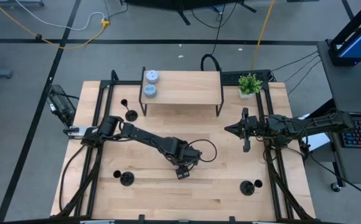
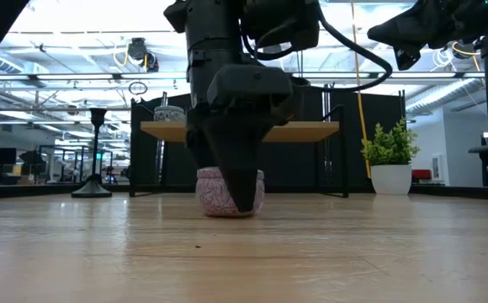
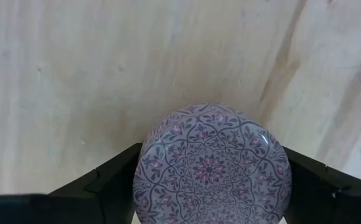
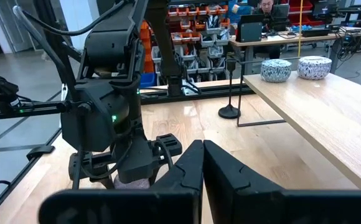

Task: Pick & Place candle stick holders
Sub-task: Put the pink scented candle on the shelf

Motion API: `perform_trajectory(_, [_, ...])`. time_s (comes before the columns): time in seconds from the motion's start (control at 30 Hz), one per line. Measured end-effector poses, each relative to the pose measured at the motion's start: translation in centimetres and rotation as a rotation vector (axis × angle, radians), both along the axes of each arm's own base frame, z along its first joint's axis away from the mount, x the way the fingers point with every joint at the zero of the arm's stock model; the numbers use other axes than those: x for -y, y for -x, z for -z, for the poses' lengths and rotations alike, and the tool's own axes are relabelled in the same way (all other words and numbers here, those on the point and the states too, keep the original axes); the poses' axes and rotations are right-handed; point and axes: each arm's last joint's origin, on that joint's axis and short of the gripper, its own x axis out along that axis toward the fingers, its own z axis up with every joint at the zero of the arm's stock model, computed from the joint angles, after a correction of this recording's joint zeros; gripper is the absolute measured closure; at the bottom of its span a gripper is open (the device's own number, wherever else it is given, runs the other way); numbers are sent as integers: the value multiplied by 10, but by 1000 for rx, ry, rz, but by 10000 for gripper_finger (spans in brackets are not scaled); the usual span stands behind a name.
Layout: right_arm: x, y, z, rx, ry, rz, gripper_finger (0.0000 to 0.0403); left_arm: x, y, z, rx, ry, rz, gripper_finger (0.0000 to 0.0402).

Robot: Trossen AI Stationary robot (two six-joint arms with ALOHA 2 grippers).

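Nearest to us, a purple patterned candle tin point(image 3: 212, 163) sits on the wooden surface point(image 1: 218, 186), and the left end effector point(image 1: 183, 172) grasps it between its fingers point(image 3: 106, 183). We see three black candle stick holders standing apart on the surface: one beside the small shelf point(image 1: 183, 87) at point(image 1: 131, 115), one near the front left point(image 1: 126, 179), one near the front right point(image 1: 248, 186). The right end effector point(image 1: 245, 130) hovers clenched, empty, beside the potted plant point(image 1: 249, 84).
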Motion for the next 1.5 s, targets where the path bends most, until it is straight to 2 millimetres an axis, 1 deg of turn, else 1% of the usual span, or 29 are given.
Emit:
perform_trajectory(0.1, [0,0,0,0,0,0,399,-5,0,-9,14,35,5,103])
perform_trajectory(0.3, [0,0,0,-1,1,4,399,-29,9,-45,50,34,-3,101])
perform_trajectory(0.5, [2,0,0,0,8,17,399,-64,27,-102,165,40,-93,101])
perform_trajectory(0.67, [6,-1,-1,7,7,47,399,-99,50,-151,302,-3,-259,97])
perform_trajectory(0.77, [8,-1,-1,8,7,61,399,-119,66,-177,385,-59,-365,102])
perform_trajectory(0.87, [9,-1,-1,7,7,68,399,-138,80,-195,446,-123,-442,102])
perform_trajectory(1.0, [10,-1,-1,8,2,76,399,-163,93,-208,501,-173,-514,102])
perform_trajectory(1.3, [10,-1,-1,8,0,76,399,-229,110,-214,496,-285,-588,102])
perform_trajectory(1.4, [10,-1,-1,8,0,76,399,-244,116,-215,486,-323,-585,102])
perform_trajectory(1.5, [10,-1,-1,8,0,76,399,-254,122,-212,449,-345,-570,102])
